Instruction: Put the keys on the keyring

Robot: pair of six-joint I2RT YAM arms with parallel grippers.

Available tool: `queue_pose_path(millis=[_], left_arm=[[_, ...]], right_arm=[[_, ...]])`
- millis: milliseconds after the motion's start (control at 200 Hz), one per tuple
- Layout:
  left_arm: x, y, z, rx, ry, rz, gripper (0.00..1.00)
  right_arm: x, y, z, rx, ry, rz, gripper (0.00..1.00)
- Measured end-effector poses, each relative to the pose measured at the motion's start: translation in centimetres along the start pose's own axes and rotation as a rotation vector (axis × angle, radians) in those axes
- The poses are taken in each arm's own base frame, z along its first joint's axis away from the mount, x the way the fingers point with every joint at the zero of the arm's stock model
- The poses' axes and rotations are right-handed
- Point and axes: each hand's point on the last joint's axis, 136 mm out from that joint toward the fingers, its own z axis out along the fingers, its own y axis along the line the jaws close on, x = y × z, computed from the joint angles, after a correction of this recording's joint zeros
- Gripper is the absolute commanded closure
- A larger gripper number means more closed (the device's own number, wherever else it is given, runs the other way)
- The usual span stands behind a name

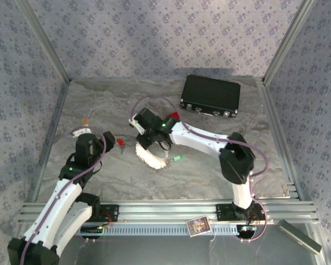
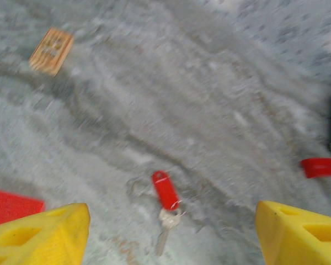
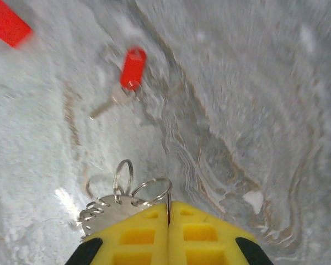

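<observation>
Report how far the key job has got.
Done: nothing visibly; the red key and green key both lie on the table. In hand: right gripper, jaws shut, holds the keyring; left gripper hangs open over the red key. Left: threading both keys.

Nothing can be read anywhere. The small orange tag (image 2: pixel 51 51), far ahead and to the left of the left gripper (image 2: pixel 168 232), carries dark printed marks, too blurred to make out. A little card (image 1: pixel 198 226) on the rail (image 1: pixel 154 210), well behind both grippers, shows a purple and yellow print, too small to read. The black case (image 1: pixel 210 95) beyond the right gripper (image 3: pixel 168 207) has pale spots along its front edge; whether they are labels cannot be told.
</observation>
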Motion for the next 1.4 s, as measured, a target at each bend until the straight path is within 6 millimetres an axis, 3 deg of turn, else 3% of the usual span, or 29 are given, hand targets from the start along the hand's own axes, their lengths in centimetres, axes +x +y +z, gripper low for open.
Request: queue_pose_path(millis=[150,310,594,744,869,1089,1224,1399], left_arm=[[-1.1,-1.8,-1.5,0.128,-0.068,0.033,0.25],[-1.8,-3.7,-3.2,0.255,-0.117,0.083,0.28],[-1.9,-6.5,-4.8,0.414,-0.142,0.204,0.33],[-1.3,-7.7,-4.7,0.478,-0.119,0.275,0.34],[0.4,-9.7,-4.6,0.572,-0.06,0.351,0.34],[6.1,-14.5,-5.7,0.81,0.113,0.565,0.41],[8.7,-15.9,-6.4,0.907,0.181,0.663,0.43],[10.4,-16.8,-6.4,0.978,0.277,0.652,0.44]], right_arm=[[-1.6,-0.3,-4.5,0.002,-0.143,-0.074,1.0],[-1.8,-1.4,-7.4,-0.005,-0.225,-0.116,1.0],[0.3,-3.4,-9.5,-0.047,-0.28,-0.153,1.0],[0.9,-3.3,-10.4,-0.088,-0.296,-0.197,1.0],[2.1,-2.2,-11.1,-0.141,-0.295,-0.257,1.0],[3.7,-0.8,-11.3,-0.223,-0.291,-0.332,1.0],[4.1,-0.6,-11.4,-0.249,-0.295,-0.35,1.0],[4.3,-0.2,-11.8,-0.268,-0.306,-0.37,1.0]])
